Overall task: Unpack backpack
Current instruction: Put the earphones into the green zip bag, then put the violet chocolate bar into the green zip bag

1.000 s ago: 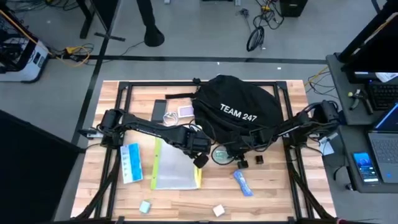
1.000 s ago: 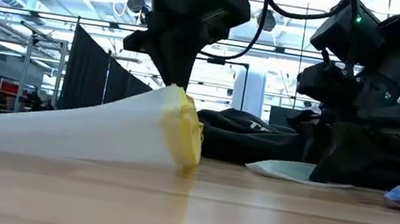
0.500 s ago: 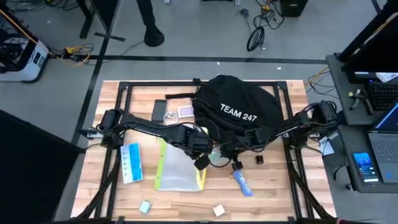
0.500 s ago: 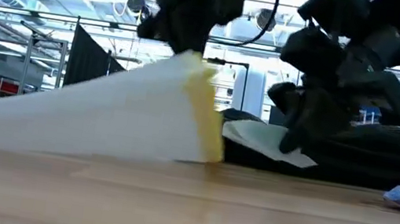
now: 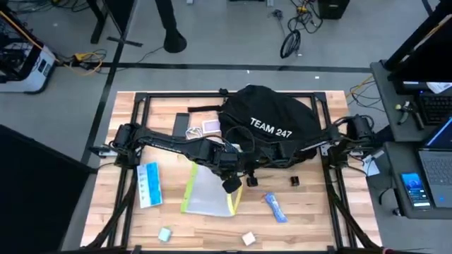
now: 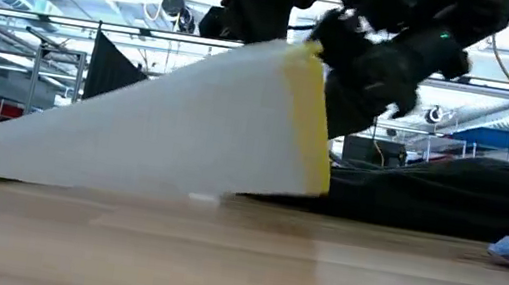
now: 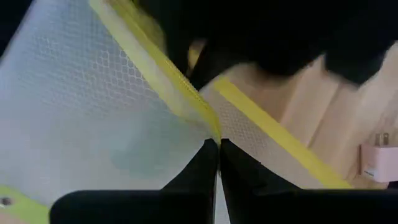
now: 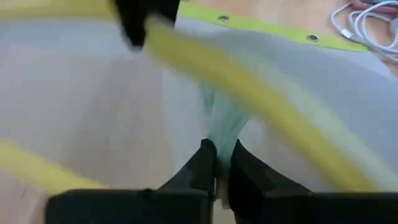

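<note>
While pinching the yellow-edged pouch (image 5: pixel 210 196) shut-fingered, left claw (image 5: pixel 232 185) and right claw (image 5: pixel 248 178) nearly meet; backpack (image 5: pixel 272 127) lies just beyond both, equally near either.

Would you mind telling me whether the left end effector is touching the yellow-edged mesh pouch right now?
Touching. In the left wrist view the left end effector is pinched shut on the yellow-edged mesh pouch, and the low view shows that edge of the pouch raised off the table.
</note>
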Robot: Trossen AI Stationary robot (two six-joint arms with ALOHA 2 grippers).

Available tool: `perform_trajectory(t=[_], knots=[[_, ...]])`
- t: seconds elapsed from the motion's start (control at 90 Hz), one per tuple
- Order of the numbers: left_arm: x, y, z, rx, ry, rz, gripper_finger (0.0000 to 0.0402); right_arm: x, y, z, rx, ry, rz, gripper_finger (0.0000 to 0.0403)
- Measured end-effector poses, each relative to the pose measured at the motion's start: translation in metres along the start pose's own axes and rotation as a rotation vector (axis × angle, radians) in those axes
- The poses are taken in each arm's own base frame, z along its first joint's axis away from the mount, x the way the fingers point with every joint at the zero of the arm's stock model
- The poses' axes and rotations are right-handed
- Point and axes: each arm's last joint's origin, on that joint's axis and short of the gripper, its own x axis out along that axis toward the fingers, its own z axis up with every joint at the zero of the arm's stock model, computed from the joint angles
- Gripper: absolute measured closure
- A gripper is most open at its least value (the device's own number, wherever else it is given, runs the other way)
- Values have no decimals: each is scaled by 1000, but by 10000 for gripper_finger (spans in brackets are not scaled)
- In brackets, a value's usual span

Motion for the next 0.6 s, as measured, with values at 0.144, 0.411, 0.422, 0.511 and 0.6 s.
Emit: perform_trajectory(t=[0.144, 0.411, 0.422, 0.511, 0.6], knots=[[0, 2, -5, 4, 30, 31, 401, 11, 0, 11, 41, 92, 153, 306], [-1, 0, -10, 31, 27, 83, 401, -27, 13, 12, 11, 293, 225, 199], [-1, 0, -10, 32, 24, 86, 401, -30, 14, 13, 11, 292, 226, 197], [-1, 0, -10, 53, 19, 94, 401, -44, 23, 14, 23, 318, 243, 189], [0, 0, -10, 79, 23, 94, 401, -58, 40, 9, 50, 400, 256, 189]])
